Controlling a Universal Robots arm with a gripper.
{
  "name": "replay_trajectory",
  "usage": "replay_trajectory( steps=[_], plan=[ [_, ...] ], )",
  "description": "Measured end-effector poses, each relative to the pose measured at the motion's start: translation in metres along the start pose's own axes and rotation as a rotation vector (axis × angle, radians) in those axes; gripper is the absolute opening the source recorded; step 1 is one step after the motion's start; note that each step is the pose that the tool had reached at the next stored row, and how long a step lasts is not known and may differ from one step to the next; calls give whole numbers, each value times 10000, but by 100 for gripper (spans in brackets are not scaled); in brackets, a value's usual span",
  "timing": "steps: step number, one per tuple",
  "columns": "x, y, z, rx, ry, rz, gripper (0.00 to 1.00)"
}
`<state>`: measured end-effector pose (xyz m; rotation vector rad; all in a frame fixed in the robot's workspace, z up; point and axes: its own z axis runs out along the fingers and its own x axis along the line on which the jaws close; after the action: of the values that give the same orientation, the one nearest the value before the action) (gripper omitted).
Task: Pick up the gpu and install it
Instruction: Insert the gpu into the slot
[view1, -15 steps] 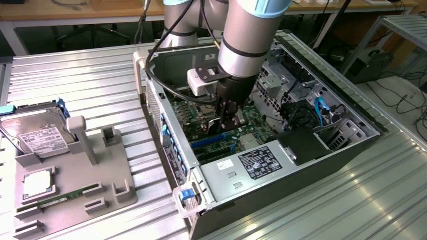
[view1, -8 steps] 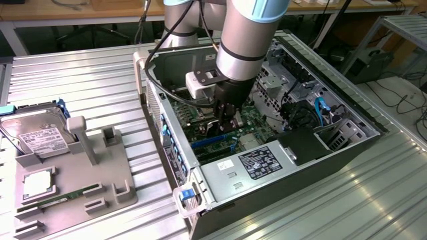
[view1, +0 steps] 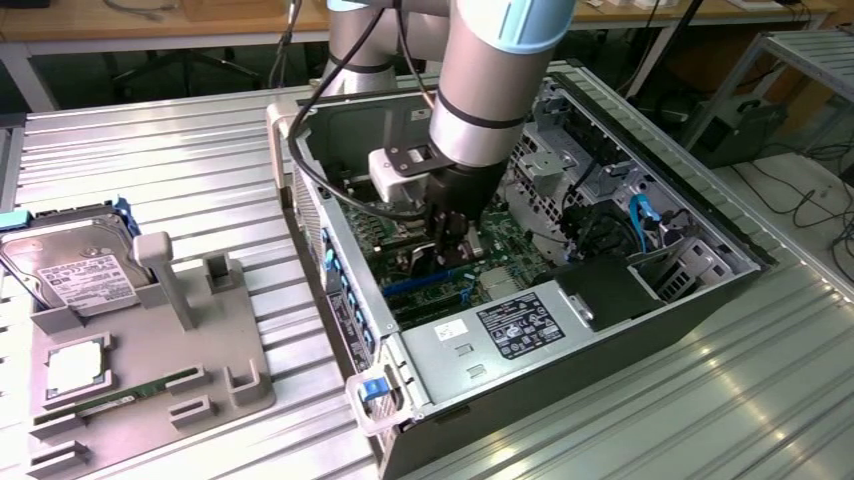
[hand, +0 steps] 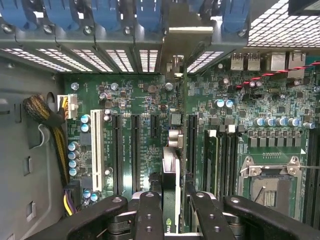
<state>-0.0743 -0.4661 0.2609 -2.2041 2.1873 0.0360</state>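
Note:
In the exterior view my gripper (view1: 451, 252) reaches down into the open computer case (view1: 694, 300), just above the motherboard (view1: 501, 265). In the wrist view the gripper (hand: 172, 212) is shut on the gpu (hand: 170, 180), a thin card seen edge-on between the black fingers (hand: 150, 215). The card runs from the fingers toward the case's rear slot openings, where its pale metal bracket (hand: 182, 30) shows. It stands upright over the black expansion slots (hand: 136, 150) of the green board. Whether its edge sits in a slot I cannot tell.
On the exterior view's left, a grey holder (view1: 200, 350) carries a silver hard drive (view1: 74, 265), a processor (view1: 74, 365) and a green memory stick (view1: 127, 395). Inside the case are a power supply (view1: 527, 325), a cable bundle (hand: 47, 117), a white slot (hand: 96, 150) and a processor socket (hand: 270, 185).

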Motion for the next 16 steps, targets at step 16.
replay_trajectory(
  steps=[16],
  plan=[
    [-9,-1,49,-2,0,2,27]
  ],
)
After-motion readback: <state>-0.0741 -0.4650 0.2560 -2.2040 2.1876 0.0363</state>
